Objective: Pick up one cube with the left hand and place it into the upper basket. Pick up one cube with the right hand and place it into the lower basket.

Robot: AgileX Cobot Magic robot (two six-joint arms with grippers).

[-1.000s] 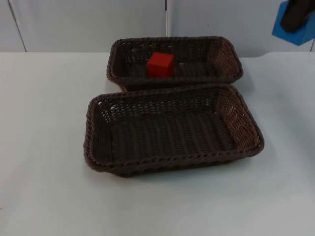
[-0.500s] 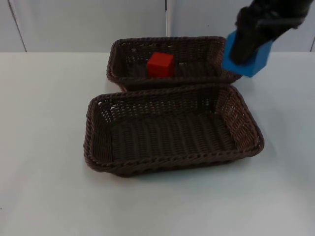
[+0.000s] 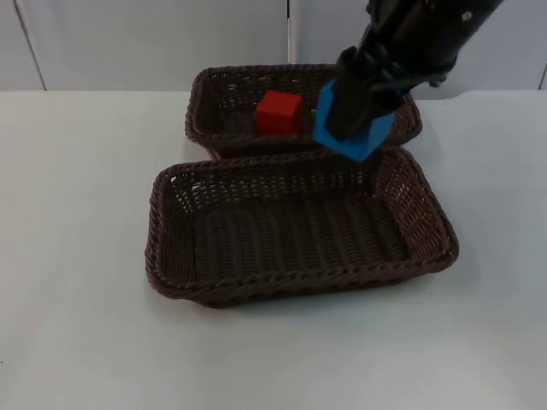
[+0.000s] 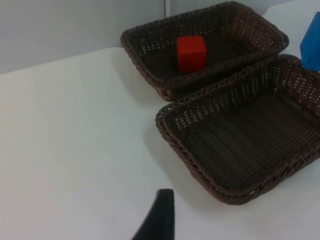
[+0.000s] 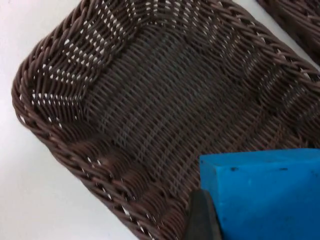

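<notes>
My right gripper point(image 3: 355, 115) is clamped on the blue cube point(image 3: 352, 128), held above the far rim of the lower basket point(image 3: 171, 248). The cube looks light, rigid and flat-faced, so my grip on opposite faces should hold. The red cube point(image 3: 279, 112) sits in the upper basket point(image 3: 201, 111), my left gripper point(image 4: 159, 220) waits aside, fingers unclear, and the lower basket's floor offers open room inside its raised woven rim.

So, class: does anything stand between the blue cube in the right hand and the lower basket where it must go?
Nothing visible does. The right hand holds the blue cube above the far rim of the empty dark woven lower basket, whose floor is bare.
</notes>
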